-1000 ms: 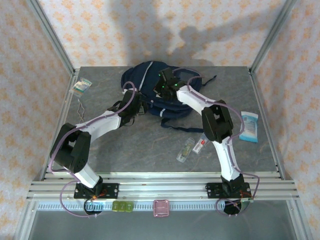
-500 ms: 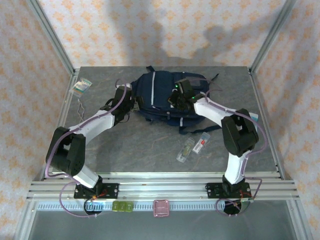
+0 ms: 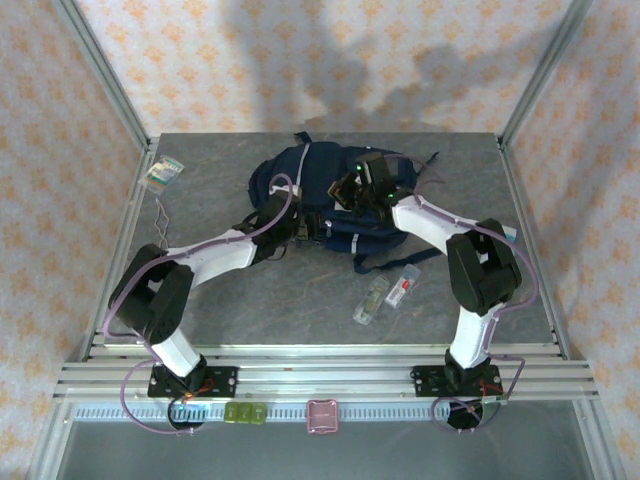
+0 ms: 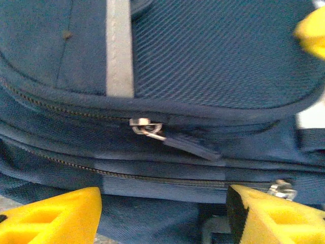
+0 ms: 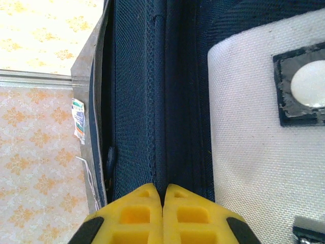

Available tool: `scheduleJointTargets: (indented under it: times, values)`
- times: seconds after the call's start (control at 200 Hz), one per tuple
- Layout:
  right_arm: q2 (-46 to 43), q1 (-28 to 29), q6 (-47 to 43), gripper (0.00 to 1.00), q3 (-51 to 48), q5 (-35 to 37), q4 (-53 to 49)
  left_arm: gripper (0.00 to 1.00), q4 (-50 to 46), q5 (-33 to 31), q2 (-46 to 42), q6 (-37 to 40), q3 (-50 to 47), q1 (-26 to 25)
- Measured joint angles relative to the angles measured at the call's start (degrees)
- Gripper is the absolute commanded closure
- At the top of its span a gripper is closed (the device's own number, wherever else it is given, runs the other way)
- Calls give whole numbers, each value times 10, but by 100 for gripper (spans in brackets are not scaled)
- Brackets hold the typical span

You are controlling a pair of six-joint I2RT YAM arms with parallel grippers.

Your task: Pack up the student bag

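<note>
Status: the student bag (image 3: pixel 315 190) lies at the far middle of the table (image 3: pixel 250 300).
I see my left gripper (image 4: pixel 162 213) spread wide just in front of its zipper pull (image 4: pixel 147 127); my right gripper (image 5: pixel 162 213) is pinched fully closed against a dark seam (image 5: pixel 158 101).

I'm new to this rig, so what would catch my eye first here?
The navy student bag lies at the back middle of the table. The left hand stands open before its metal zipper pull, and the right hand is shut against a dark seam.
</note>
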Motion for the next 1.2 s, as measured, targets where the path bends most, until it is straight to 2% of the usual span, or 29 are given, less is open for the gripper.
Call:
scheduleJointTargets:
  times: [0.215,0.561,0.651,0.721,0.801,0.981,1.136,1.176,1.201]
  values:
    - [0,0,0,100,0,0,5,32,-1,-30,16,-2,15,0]
    - [0,0,2,100,-13,0,29,30,47,-2,16,-17,10,20]
    - [0,0,2,100,-14,0,32,33,42,-7,19,-20,15,21]
    - [0,0,2,100,-16,0,34,47,19,-24,36,-26,36,20]
    - [0,0,2,100,-19,2,35,55,6,-45,53,-42,52,22]
    - [0,4,4,100,-28,2,45,57,-9,-66,38,-67,39,40]
    - [0,4,8,100,-28,2,50,63,-40,-104,-24,-78,-10,94]
    - [0,4,9,100,-29,2,50,62,-48,-111,-38,-76,-15,106]
    - [0,4,9,100,-29,2,51,59,-49,-113,-45,-74,-17,111]
